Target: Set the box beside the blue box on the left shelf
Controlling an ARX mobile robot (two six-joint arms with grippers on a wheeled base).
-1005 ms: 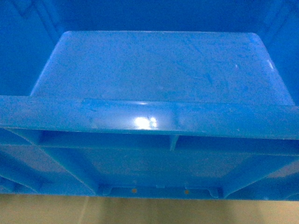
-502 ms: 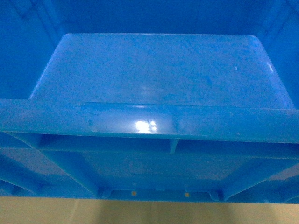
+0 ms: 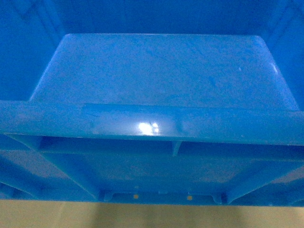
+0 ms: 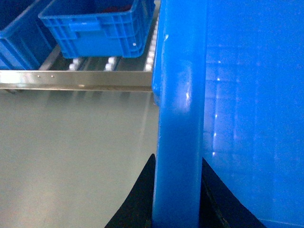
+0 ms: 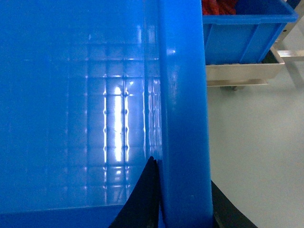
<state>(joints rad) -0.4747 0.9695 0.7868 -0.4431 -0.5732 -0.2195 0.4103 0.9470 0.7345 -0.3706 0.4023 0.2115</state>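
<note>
The box, a large bright blue open crate, fills the head view with its smooth floor and thick near rim. It hangs above the floor between both arms. In the left wrist view my left gripper is shut on the box's left rim, one black finger on each side of it. My right gripper clamps the right rim the same way. A blue box stands on the roller shelf ahead in the left wrist view. Neither gripper shows in the head view.
A second blue box stands left of the first on the same shelf. In the right wrist view another blue box with red contents rests on a metal frame. Pale floor lies between me and the shelves.
In the head view the box sits slightly lower than a second ago. Both grips are unchanged.
</note>
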